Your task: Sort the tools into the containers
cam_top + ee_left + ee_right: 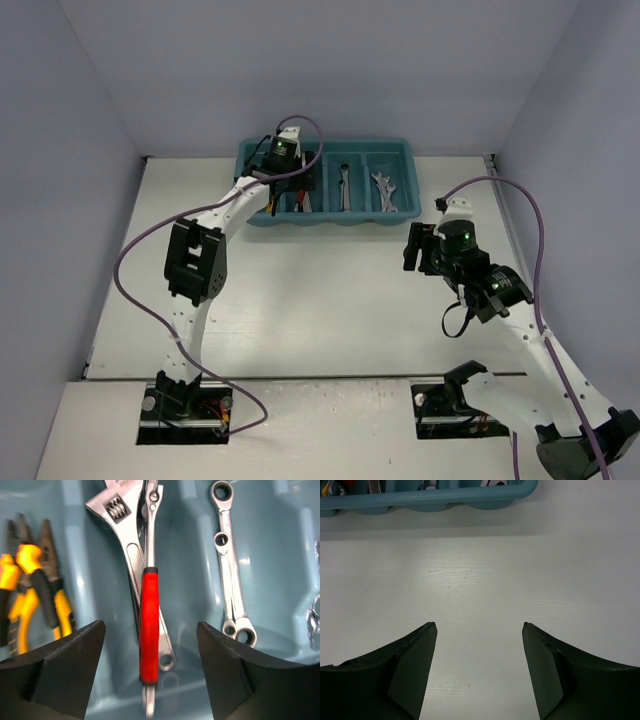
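The teal tray of containers stands at the table's far side. My left gripper hangs open over its second compartment from the left. Between its spread fingers a red-handled adjustable wrench lies loose on a silver adjustable wrench, touching neither finger; its near end is blurred. Yellow-handled pliers fill the leftmost compartment. Ring spanners lie in the third compartment, and more spanners in the fourth. My right gripper is open and empty above bare table.
The white table is boxed in by grey walls at the back and both sides. The tray's front rim shows at the top of the right wrist view. Purple cables loop off both arms.
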Motion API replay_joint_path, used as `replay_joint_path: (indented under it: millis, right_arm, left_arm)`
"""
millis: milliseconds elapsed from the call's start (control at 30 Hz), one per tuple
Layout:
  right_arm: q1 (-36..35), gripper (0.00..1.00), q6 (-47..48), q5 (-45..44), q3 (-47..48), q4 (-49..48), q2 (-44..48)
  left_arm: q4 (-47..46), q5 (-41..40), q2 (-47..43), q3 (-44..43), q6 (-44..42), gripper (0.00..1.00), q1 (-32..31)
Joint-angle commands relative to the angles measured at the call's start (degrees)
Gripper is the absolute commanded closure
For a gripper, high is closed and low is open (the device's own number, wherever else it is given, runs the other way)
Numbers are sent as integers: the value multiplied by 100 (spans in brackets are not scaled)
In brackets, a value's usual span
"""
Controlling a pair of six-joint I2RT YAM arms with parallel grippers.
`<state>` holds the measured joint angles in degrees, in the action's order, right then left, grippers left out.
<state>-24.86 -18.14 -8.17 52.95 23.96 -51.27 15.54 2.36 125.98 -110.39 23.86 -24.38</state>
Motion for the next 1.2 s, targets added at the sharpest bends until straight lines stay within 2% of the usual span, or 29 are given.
replay_joint_path:
  millis: [0,200,333,467,500,700,800,1000,1167]
  right_arm:
    - [-27,33,306,-218,518,-198,100]
    - [-27,28,546,-495,915,-190,315]
    - [-27,18,668,-700,1042,-162,664]
    - [-27,2,794,-1010,994,-136,1041]
    - [-27,1,856,-1099,976,-131,1144]
    - [-27,0,1210,-1484,900,-111,1594]
    - [-27,0,1246,-1537,804,-111,1733]
    - [-110,0,1380,-1531,660,-61,1949]
    - [-366,0,1439,-1895,626,-19,2240]
  left_arm:
    - [274,-549,-1261,-324,-400,27,-211]
    - [1070,-1158,-2682,173,-418,26,-234]
    - [1386,-1679,-3800,988,-528,25,-204]
    - [1919,-2108,-4994,1855,-437,23,-162]
    - [2027,-2207,-5337,2109,-415,23,-158]
    - [2720,-3093,-7194,3464,-226,16,-128]
    - [2927,-3250,-7922,4032,-93,15,-128]
    - [3198,-3464,-8681,4686,197,15,-114]
    - [3390,-3659,-8838,4811,196,15,-119]
